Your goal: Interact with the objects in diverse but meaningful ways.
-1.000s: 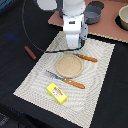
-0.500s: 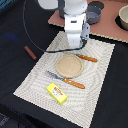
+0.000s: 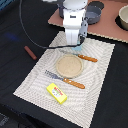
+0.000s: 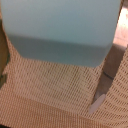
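Note:
My gripper [image 3: 76,48] hangs over the far part of the woven placemat [image 3: 35,80], just beyond the round tan plate [image 3: 69,65]. A light blue block [image 4: 62,30] fills most of the wrist view, very close to the camera, and the gripper is wide open. In the exterior view only a sliver of the block [image 3: 75,51] shows under the gripper. The yellow packet [image 3: 57,93] with its red label lies at the mat's near edge. On the black table, off the mat on the exterior view's left, lies a brown sausage [image 3: 30,52]. A grey pot [image 3: 95,10] stands behind the arm. The tomato is out of view.
An orange-handled knife [image 3: 84,58] lies beyond the plate and an orange-handled fork [image 3: 70,82] in front of it. A brown board [image 3: 102,27] at the back carries the pot and a pale bowl [image 3: 123,17]. A black cable [image 3: 27,35] loops over the table.
The arm and the block stay in almost the same spot over the far part of the mat. Nothing else has shifted.

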Tool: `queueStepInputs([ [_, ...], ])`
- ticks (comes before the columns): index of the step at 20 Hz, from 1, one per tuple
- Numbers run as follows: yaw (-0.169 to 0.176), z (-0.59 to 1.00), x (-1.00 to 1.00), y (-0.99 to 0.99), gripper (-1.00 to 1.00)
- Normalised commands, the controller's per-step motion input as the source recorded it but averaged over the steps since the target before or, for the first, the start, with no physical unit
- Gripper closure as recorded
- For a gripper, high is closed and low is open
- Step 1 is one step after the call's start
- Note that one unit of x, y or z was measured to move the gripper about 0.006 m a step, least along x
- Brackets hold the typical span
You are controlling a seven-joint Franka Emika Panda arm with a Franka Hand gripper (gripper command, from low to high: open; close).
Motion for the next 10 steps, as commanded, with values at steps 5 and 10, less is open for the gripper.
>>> queueStepInputs([
  [5, -0.008, 0.22, -0.44, -0.19, -1.0],
  [10, -0.021, 0.34, -0.52, -0.3, -1.0],
])
